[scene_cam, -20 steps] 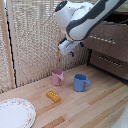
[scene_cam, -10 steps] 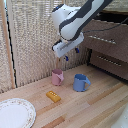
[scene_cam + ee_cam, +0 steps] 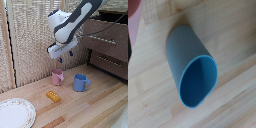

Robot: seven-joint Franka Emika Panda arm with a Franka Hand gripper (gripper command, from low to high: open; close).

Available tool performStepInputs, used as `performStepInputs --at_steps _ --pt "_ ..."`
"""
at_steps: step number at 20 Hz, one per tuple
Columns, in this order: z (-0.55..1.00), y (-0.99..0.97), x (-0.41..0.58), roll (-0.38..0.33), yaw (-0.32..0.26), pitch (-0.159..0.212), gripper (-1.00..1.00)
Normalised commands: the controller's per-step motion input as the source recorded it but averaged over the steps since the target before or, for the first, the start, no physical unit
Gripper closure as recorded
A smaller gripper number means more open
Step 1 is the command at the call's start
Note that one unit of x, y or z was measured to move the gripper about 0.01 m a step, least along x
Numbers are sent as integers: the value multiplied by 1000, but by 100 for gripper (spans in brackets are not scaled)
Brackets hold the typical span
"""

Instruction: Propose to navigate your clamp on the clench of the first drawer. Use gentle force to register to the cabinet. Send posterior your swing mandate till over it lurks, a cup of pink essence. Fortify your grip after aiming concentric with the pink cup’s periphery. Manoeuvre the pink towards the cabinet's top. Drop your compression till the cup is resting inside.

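Observation:
My clamp [image 3: 65,56] hangs open and empty in the air, its blue tips apart, above and slightly to the exterior view's right of the pink cup [image 3: 57,77]. The pink cup stands upright on the wooden table next to a blue mug [image 3: 80,82]. The cabinet [image 3: 112,47] stands at the exterior view's right; the first drawer [image 3: 111,34] with its silver handle [image 3: 102,41] looks pulled open. The cabinet's top [image 3: 116,18] is partly hidden by my arm. The wrist view is filled by the blue mug [image 3: 193,67]; a pink patch [image 3: 133,7] shows at one corner.
A yellow block [image 3: 53,96] lies on the table in front of the cups. A white patterned plate [image 3: 15,114] sits at the exterior view's near left. The lower drawer's handle [image 3: 107,61] is below the first. A reed screen backs the table.
My clamp has come away from the cabinet and sunk lower, toward the cups. The cups, block and plate have not moved.

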Motion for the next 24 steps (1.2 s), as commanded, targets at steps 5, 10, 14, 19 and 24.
performStepInputs --at_steps 5,10,14,19,24 --pt "-281 -6 301 89 -74 23 -100" --pt "-269 -82 391 108 -24 -2 -100" --pt "-329 -91 324 151 -17 -5 -100" --pt "-390 -58 79 161 -45 -2 -100" --pt "-379 -134 0 81 -79 -5 100"
